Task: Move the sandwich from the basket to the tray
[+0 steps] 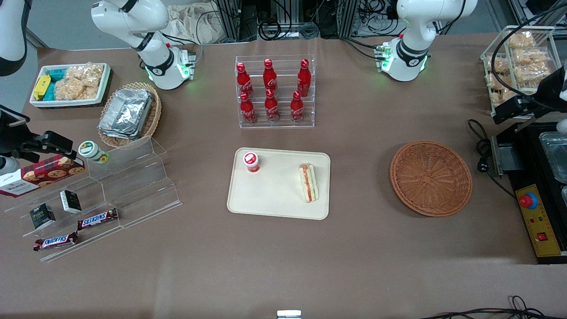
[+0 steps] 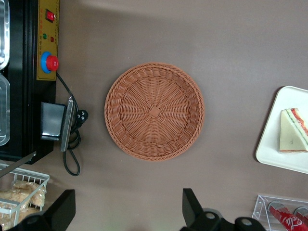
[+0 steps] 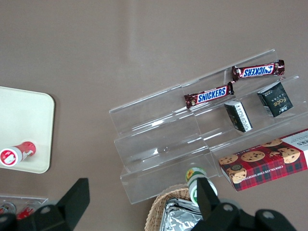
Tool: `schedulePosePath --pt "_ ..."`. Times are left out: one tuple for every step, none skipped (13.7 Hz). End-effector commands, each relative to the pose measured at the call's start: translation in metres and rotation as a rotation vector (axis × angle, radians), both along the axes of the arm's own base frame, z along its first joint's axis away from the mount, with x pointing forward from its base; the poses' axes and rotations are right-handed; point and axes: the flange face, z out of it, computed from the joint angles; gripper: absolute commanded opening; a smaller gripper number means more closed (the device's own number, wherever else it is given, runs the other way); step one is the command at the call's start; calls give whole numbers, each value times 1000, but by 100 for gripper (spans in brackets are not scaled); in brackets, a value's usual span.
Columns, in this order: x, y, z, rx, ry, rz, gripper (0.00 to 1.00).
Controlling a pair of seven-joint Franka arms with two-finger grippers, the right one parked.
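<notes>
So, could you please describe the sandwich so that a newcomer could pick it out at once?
Find the beige tray in the middle of the table, nearer the front camera than the bottle rack. The sandwich lies on it, toward the basket. Unlike the red-capped cup sharing the tray, it is a pale wedge with a red-and-green stripe. The open gripper is above the basket.

Six cola bottles (racked), two Snickers bars.

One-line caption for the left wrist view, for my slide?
Open gripper above the empty basket; sandwich already lying on the tray.
</notes>
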Motion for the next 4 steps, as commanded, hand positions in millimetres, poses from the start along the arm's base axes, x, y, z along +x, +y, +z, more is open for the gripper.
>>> schedulePosePath --pt "-10 1 1 -5 14 -19 100" --pt "-8 2 0 2 16 -19 100" --pt "-7 2 0 7 16 -19 100" --pt "-7 3 0 8 15 -18 100"
